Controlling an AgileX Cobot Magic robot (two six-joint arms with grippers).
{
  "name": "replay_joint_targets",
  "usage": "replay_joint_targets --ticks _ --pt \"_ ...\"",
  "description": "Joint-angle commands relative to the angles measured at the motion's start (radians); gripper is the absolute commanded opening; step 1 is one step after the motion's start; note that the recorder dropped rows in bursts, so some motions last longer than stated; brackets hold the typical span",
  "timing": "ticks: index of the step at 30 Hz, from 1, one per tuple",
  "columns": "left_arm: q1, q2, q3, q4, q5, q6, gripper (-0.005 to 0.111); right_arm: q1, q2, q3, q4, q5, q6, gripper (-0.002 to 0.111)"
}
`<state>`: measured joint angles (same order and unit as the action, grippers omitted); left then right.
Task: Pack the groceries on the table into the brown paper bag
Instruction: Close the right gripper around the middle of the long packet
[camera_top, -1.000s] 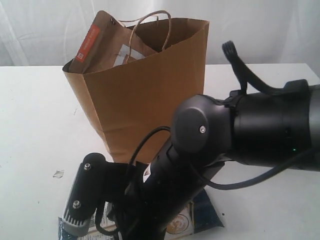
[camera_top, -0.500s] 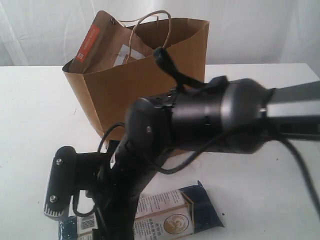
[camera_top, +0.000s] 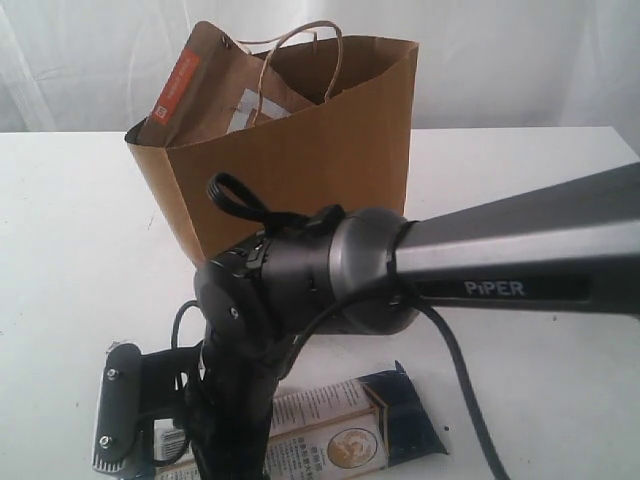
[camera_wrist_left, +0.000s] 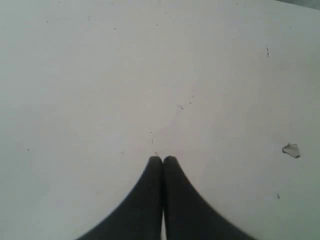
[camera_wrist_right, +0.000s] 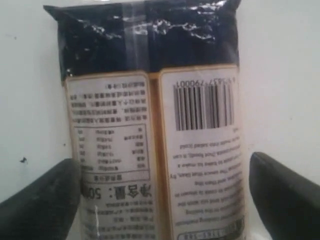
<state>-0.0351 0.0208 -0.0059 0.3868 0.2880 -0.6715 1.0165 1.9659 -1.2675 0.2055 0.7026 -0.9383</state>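
- My right gripper (camera_wrist_right: 164, 167) is spread wide, one finger on either side of the long blue-white packet (camera_wrist_right: 150, 100), which lies flat on the table (camera_wrist_right: 280, 75).
- The brown paper bag (camera_top: 300, 170) stands upright behind it, with the brown pouch (camera_top: 200, 95) inside.
- My left gripper (camera_wrist_left: 162, 161) is pressed closed above the table.

One bag (camera_top: 300, 170), holding one pouch (camera_top: 195, 90). One packet (camera_wrist_right: 155, 125), lying between the right gripper's (camera_wrist_right: 162, 197) spread fingers. One scrap (camera_wrist_left: 291, 150), on the table, away from the left gripper's (camera_wrist_left: 162, 160) closed tips. Two grippers in all.
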Motion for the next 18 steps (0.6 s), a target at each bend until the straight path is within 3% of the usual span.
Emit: replay_joint_targets --ticks 1,7,9,12,16,18 --pt "-0.007 -0.009 0.006 0.003 -0.004 -0.005 0.000 0.000 0.033 -0.005 0.008 -0.008 0.009 0.084" --pt "-0.007 -0.009 0.006 0.003 -0.004 -0.005 0.000 0.000 0.039 -0.005 0.019 -0.004 0.009 0.083" --pt "-0.007 -0.009 0.006 0.003 -0.004 -0.005 0.000 0.000 0.039 -0.005 0.019 -0.004 0.011 0.076" --pt "-0.007 -0.009 0.006 0.003 -0.004 -0.005 0.000 0.000 0.039 -0.005 0.019 -0.008 0.027 0.055" --pt "-0.007 -0.009 0.006 0.003 -0.004 -0.005 0.000 0.000 0.039 -0.013 0.019 0.034 0.029 0.007" --pt "-0.007 -0.009 0.006 0.003 -0.004 -0.005 0.000 0.000 0.039 -0.025 0.016 0.055 0.073 0.000"
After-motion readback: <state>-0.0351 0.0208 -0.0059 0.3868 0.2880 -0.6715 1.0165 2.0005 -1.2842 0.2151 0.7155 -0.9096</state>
